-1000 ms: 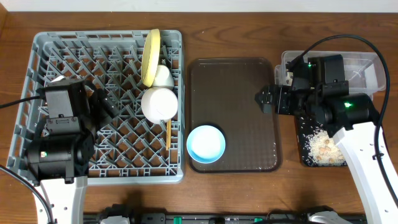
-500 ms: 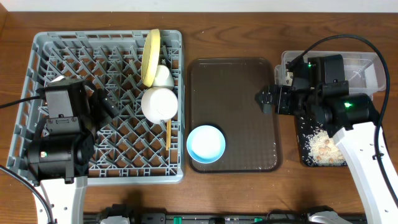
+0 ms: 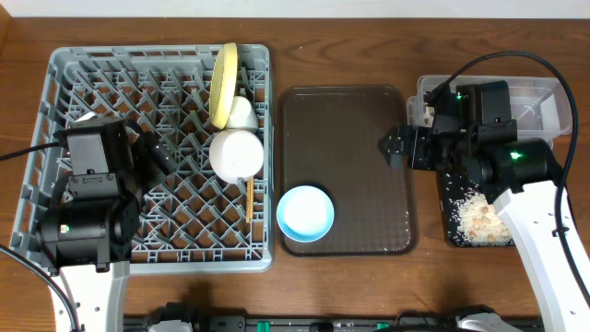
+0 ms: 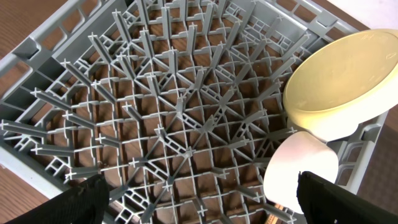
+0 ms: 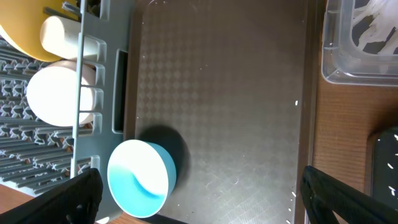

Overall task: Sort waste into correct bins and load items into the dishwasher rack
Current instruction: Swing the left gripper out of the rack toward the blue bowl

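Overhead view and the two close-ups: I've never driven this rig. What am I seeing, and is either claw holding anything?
The overhead view looks down on two robot arms at a table. Each close-up comes from a camera on one wrist; the dark shapes in its bottom corners are that arm's fingers. The left claw hovers over the grey rack, which holds a yellow plate, white cup, white bowl and chopsticks. The right claw hangs over the brown tray, where a light blue bowl sits. Beside it are a clear container and a black tray with rice scraps. Both claws are open and empty.
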